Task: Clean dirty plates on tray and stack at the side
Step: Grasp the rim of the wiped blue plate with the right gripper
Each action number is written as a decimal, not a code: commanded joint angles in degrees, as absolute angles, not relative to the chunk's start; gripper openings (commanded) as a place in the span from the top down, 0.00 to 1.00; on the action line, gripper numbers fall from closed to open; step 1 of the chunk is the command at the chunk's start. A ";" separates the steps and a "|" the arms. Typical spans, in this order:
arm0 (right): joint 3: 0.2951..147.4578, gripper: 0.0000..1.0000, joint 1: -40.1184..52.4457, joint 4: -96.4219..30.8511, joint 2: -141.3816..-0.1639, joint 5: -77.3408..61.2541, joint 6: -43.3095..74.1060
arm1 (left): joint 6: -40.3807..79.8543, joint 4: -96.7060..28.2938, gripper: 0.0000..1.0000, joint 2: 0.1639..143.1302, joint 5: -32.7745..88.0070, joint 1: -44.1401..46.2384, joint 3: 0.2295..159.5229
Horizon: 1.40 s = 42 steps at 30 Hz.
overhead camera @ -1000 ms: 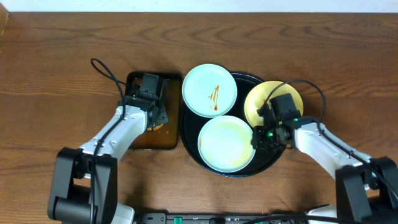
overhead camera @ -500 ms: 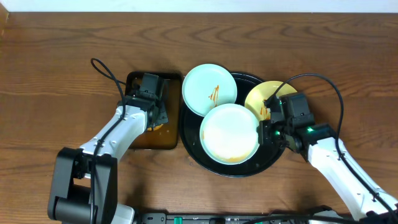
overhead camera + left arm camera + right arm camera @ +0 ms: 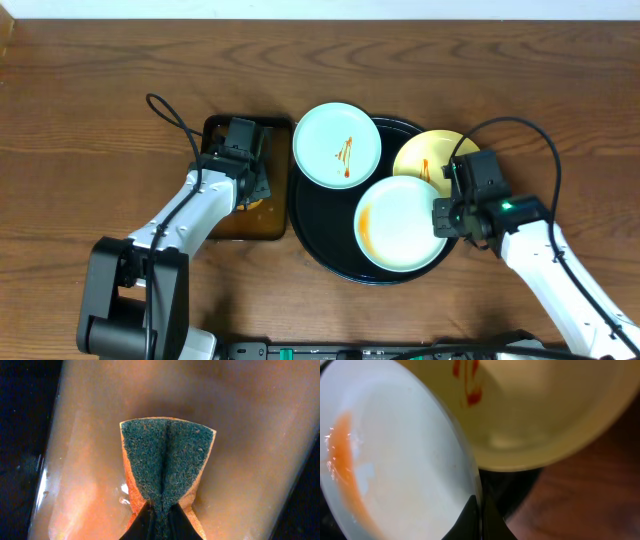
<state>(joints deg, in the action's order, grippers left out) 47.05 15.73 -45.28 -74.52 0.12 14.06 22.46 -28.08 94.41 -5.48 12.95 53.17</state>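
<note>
The black tray (image 3: 325,225) lies at the table's middle. A pale blue plate with an orange squiggle (image 3: 337,146) rests on its far left rim. The pale yellow plate (image 3: 425,160) with sauce sits at its far right; it also shows in the right wrist view (image 3: 545,415). My right gripper (image 3: 443,217) is shut on the rim of a second pale blue plate (image 3: 402,225) smeared orange at its left, seen close in the right wrist view (image 3: 395,460), where the gripper (image 3: 480,510) pinches its rim. My left gripper (image 3: 161,515) is shut on a green-and-orange sponge (image 3: 167,457) over the brown tray (image 3: 243,225).
The rectangular brown tray (image 3: 260,435) stands left of the black tray and holds the sponge. A black cable (image 3: 170,115) loops behind the left arm. Bare wood tabletop (image 3: 560,120) lies to the right and at the far left.
My right gripper has moved the blue plate to the right across the black tray, toward its right rim, partly over the yellow plate's edge. The left arm has not moved.
</note>
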 commanded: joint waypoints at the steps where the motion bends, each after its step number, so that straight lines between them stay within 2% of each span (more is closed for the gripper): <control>1: 51.70 0.99 16.53 -48.07 -73.95 1.78 13.21 | 22.11 -27.99 0.92 94.70 -5.58 12.78 53.06; 5: 53.28 0.99 16.53 -48.47 -73.95 5.72 15.42 | 22.11 -28.01 0.92 94.70 -5.56 12.78 53.06; 9: 53.32 0.99 16.58 -46.74 -74.06 -2.44 12.16 | 22.11 -27.99 0.92 94.70 -5.58 12.78 53.06; 17: 53.28 0.99 16.58 -51.27 -74.76 0.84 14.79 | 22.09 -27.99 0.92 94.70 -5.58 12.78 53.06; 23: 53.28 0.99 16.49 -44.95 -74.76 2.15 16.38 | 22.09 -28.01 0.92 94.70 -5.58 12.78 53.06; 32: 53.23 0.99 16.49 -50.92 -74.91 1.45 16.71 | 22.11 -28.01 0.92 94.70 -5.56 12.78 53.06; 42: 53.25 0.99 16.45 -45.25 -74.91 2.72 16.67 | 22.09 -28.01 0.92 94.70 -5.56 12.78 53.06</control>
<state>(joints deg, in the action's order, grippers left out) 52.16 15.73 -45.25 -74.63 2.20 15.94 22.46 -28.08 94.41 -5.28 12.95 53.17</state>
